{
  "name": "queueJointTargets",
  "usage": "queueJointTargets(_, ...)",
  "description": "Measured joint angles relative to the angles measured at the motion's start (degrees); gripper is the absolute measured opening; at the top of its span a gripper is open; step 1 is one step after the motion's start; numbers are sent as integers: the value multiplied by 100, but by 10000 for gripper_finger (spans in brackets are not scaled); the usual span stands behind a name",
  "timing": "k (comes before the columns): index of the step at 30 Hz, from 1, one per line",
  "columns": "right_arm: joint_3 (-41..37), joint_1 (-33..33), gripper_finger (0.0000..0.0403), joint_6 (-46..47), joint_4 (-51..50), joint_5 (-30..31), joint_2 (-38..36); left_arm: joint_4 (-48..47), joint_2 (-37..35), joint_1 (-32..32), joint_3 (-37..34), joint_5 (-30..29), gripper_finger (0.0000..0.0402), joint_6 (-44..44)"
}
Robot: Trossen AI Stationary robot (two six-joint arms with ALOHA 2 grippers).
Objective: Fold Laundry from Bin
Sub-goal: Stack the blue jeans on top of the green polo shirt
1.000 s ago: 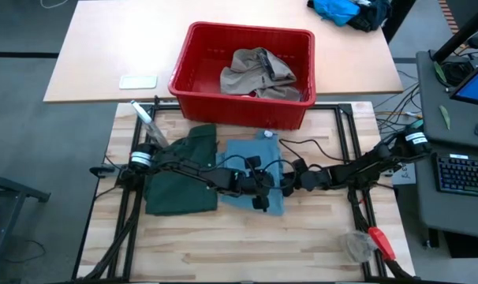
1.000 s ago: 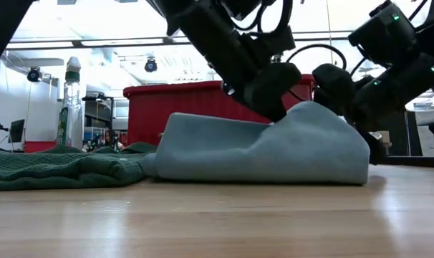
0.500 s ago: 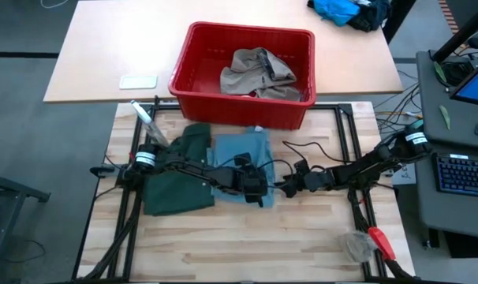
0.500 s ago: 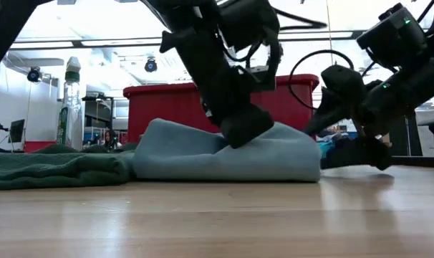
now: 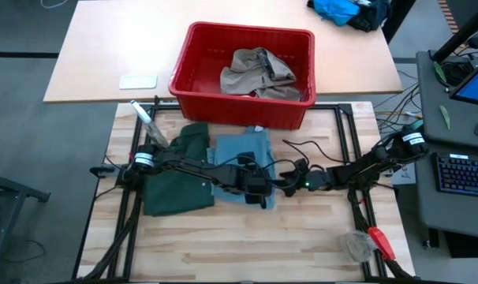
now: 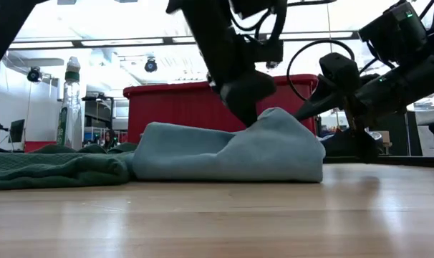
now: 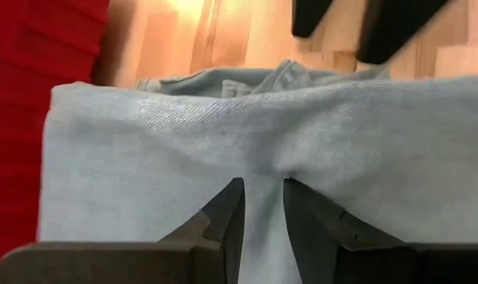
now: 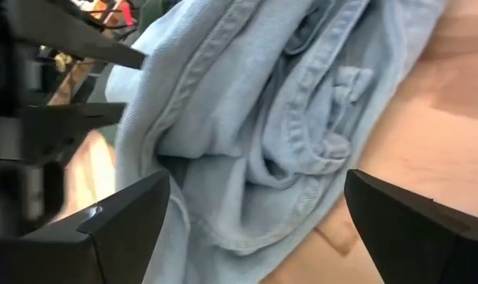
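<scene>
The light blue denim trousers (image 5: 240,158) lie folded in the middle of the wooden table, beside the dark green shorts (image 5: 178,170) on their left. My left gripper (image 5: 255,188) is shut on the denim near the middle of its right side. My right gripper (image 5: 290,187) stands open just right of the denim, the cloth's edge (image 8: 302,150) before its spread fingers; no touch shows. The red bin (image 5: 243,75) stands beyond the garments, with a khaki piece (image 5: 256,72) lying in it. My left gripper pinches a raised fold of the denim's top layer (image 7: 263,162) between its two fingers (image 7: 227,213). They come slanting down from the left. The pinched cloth stands up as a peak (image 6: 274,118); the rest of the trousers lies on the table.
A plastic bottle (image 5: 142,115) stands at the table's far left, and a red-handled tool (image 5: 379,241) lies at the near right. A white flat object (image 5: 138,81) lies left of the bin. A bright blue cloth heap (image 5: 337,9) sits far right. Bare wood lies along the near edge.
My left gripper has gone toward the table's left with the denim's right part, dipped, then risen a little, tipping steeper. The denim's right side has come in toward the left, leaving a narrower stack with a raised peak. My right gripper now stands clear of the cloth.
</scene>
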Motion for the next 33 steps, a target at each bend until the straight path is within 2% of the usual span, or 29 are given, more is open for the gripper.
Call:
queueJointTargets(5, -145, 0, 368, -11, -3, 139, -4, -412, -14, -48, 283, 97, 75, 169)
queueJointTargets(9, -386, 1, 368, -14, 312, 121, -4, 99, -22, -47, 194, 1020, 75, 671)
queueJointTargets(11, -544, 13, 368, -64, 735, 121, -4, 569, -16, -40, 37, 1264, 75, 832)
queueJointTargets(13, -666, 8, 368, -73, 1062, 123, -6, 1063, -9, -18, -141, 1308, 75, 912)
queueJointTargets(16, -687, -50, 368, 62, 1016, 123, -4, 1341, -9, 77, -359, 1335, 75, 829)
queueJointTargets(24, 56, -373, 368, 2, 25, 80, 301, 1930, 2, 426, -1041, 1487, 75, 549)
queueJointTargets(27, 228, -577, 368, -130, -25, -113, 429, 2208, 12, 513, -1227, 1729, 75, 476)
queueJointTargets(33, 386, -1037, 368, -180, -98, -617, 725, 2718, -2, 533, -1518, 1744, 75, 466)
